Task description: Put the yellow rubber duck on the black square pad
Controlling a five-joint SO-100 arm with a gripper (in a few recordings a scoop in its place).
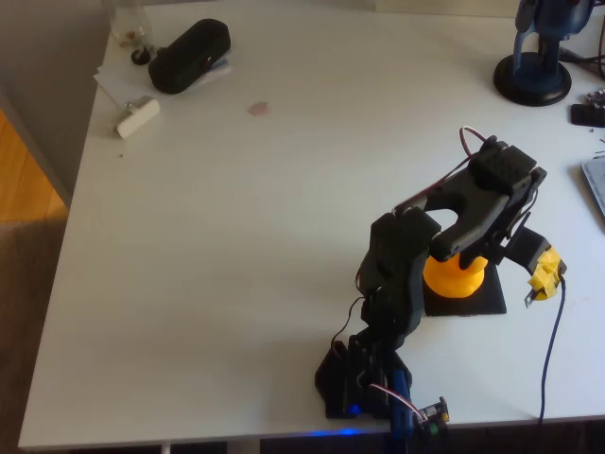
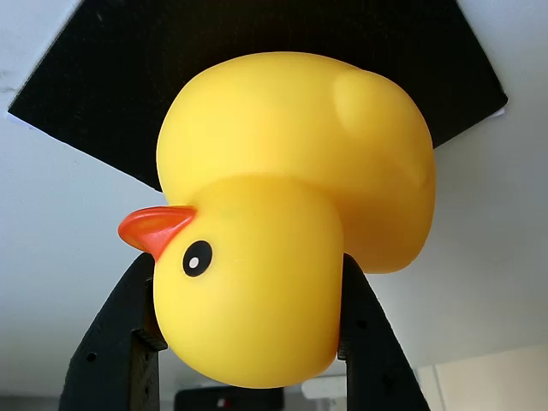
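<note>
The yellow rubber duck [image 1: 456, 275] is over the black square pad [image 1: 487, 301] at the table's right front, under my black arm. In the wrist view the duck [image 2: 291, 197] lies against the pad [image 2: 94, 86], beak pointing left. My gripper [image 2: 248, 342] is shut on the duck's head, with one black finger [image 2: 116, 342] on the left side and the other on the right. I cannot tell whether the duck's base rests on the pad or hangs just above it. In the overhead view the gripper [image 1: 465, 252] sits right over the duck, and a yellow-taped tip [image 1: 544, 272] sticks out to the right.
A black oblong pouch [image 1: 189, 55] and a small white object [image 1: 138, 115] lie on papers at the far left corner. A blue stand [image 1: 534, 71] is at the far right. A cable [image 1: 553, 340] runs off the front edge near the pad.
</note>
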